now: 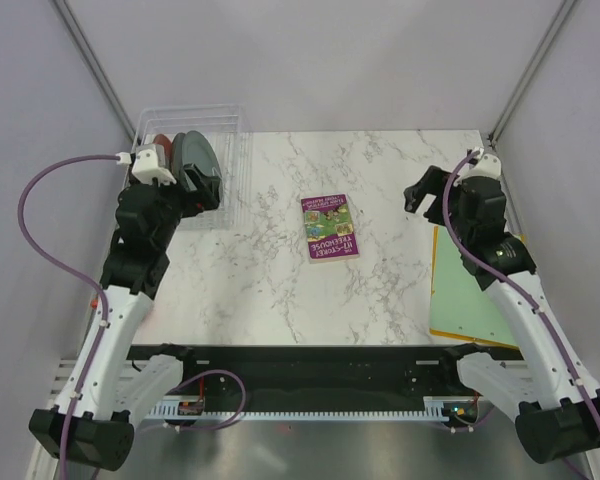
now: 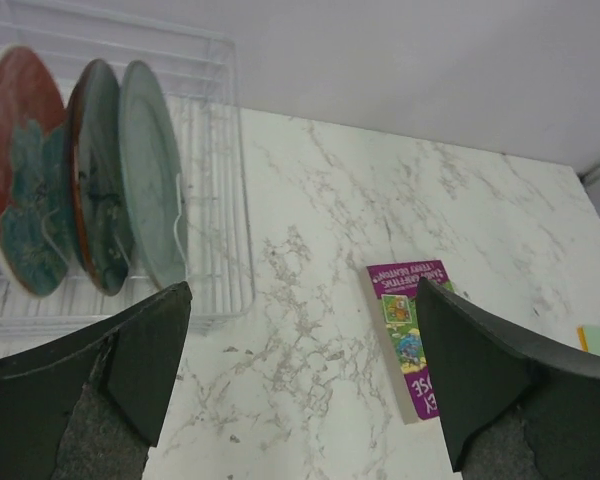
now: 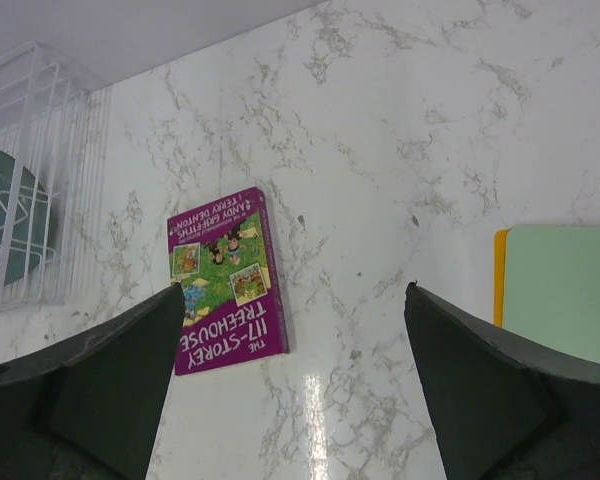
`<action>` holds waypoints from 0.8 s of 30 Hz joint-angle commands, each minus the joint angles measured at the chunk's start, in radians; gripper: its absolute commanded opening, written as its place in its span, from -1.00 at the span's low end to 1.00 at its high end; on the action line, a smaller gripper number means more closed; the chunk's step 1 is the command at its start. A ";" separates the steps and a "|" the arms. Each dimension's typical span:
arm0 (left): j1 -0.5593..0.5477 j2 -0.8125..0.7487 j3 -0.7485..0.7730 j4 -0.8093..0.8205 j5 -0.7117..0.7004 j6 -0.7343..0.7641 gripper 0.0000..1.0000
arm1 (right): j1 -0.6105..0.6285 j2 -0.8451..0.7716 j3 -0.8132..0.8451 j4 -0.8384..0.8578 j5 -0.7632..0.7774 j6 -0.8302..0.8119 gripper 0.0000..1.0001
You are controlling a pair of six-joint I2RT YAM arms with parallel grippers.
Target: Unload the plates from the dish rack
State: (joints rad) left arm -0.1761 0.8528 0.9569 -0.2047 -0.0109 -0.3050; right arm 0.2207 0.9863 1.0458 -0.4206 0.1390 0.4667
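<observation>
The clear dish rack [image 1: 236, 122] stands at the table's far left. Three plates stand upright in it: a red floral one [image 2: 20, 170], a dark teal one [image 2: 100, 185] and a grey-green one [image 2: 152, 170]. In the top view the plates [image 1: 198, 162] show behind my left wrist. My left gripper [image 1: 204, 196] is open and empty, just in front of and to the right of the rack; in the left wrist view it [image 2: 305, 385] hangs over bare marble. My right gripper [image 1: 425, 190] is open and empty at the far right, over bare marble [image 3: 295, 390].
A purple book [image 1: 329, 227] lies in the middle of the table; it also shows in the left wrist view [image 2: 410, 330] and the right wrist view [image 3: 225, 285]. A green folder [image 1: 465, 290] lies at the right edge. White walls close in the table.
</observation>
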 commanded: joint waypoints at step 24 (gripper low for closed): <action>0.092 0.595 0.414 0.001 -0.208 0.009 0.82 | 0.002 0.192 -0.063 0.097 -0.076 -0.177 0.96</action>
State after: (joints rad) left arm -0.0910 1.3861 1.2736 -0.2478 -0.2481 -0.3561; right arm 0.2207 1.1481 0.9840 -0.3443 0.0601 0.3283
